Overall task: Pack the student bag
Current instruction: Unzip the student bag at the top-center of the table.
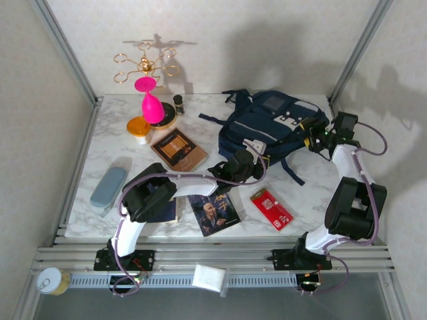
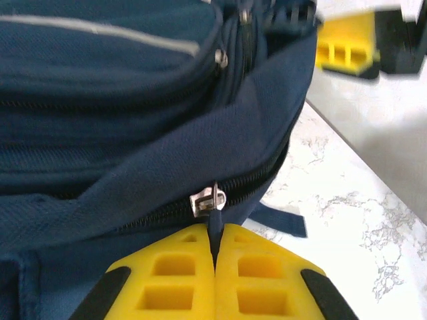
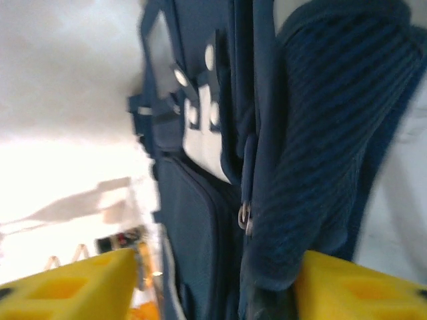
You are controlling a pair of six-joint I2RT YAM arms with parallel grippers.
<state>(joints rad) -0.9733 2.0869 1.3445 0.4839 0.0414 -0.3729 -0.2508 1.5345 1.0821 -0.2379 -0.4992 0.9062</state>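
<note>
The bag (image 1: 273, 127) lies flat on the tabletop (image 1: 307, 193). Left hand (image 2: 215, 240), at its near edge, is clamped on the zip pull (image 2: 213, 223). Right hand (image 3: 217, 273), at its right side, stands apart, fabric between the fingers. The cloth is judged soft and limp: grip pulls, straps or seams.

student bag (image 1: 267, 127) at back right, book (image 1: 179, 149) left of it
</note>
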